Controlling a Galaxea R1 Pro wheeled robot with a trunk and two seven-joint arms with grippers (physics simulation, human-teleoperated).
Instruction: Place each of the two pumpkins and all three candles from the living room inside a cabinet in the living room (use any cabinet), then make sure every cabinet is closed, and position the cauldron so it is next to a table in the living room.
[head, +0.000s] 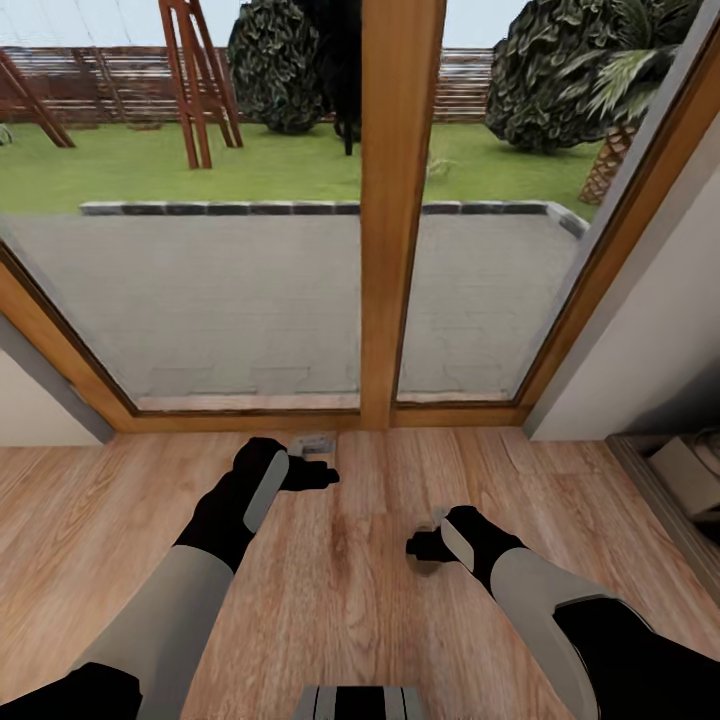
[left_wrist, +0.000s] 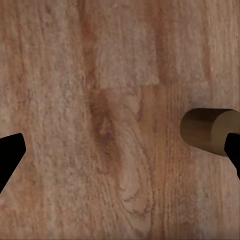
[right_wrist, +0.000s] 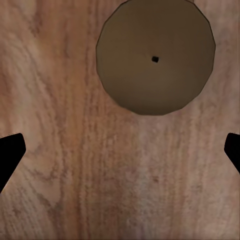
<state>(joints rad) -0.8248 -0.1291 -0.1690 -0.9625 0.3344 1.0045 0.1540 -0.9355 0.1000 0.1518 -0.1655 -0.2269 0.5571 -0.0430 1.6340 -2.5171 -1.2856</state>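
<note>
You had both arms lowered over the plank floor in front of the glass door. Your left end effector was released, fingers spread wide with nothing between them; a candle sat on the floor just beside one fingertip. Your right end effector was also released and empty, looking straight down, and the candle stood upright on the floor ahead of its fingers, apart from them.
</note>
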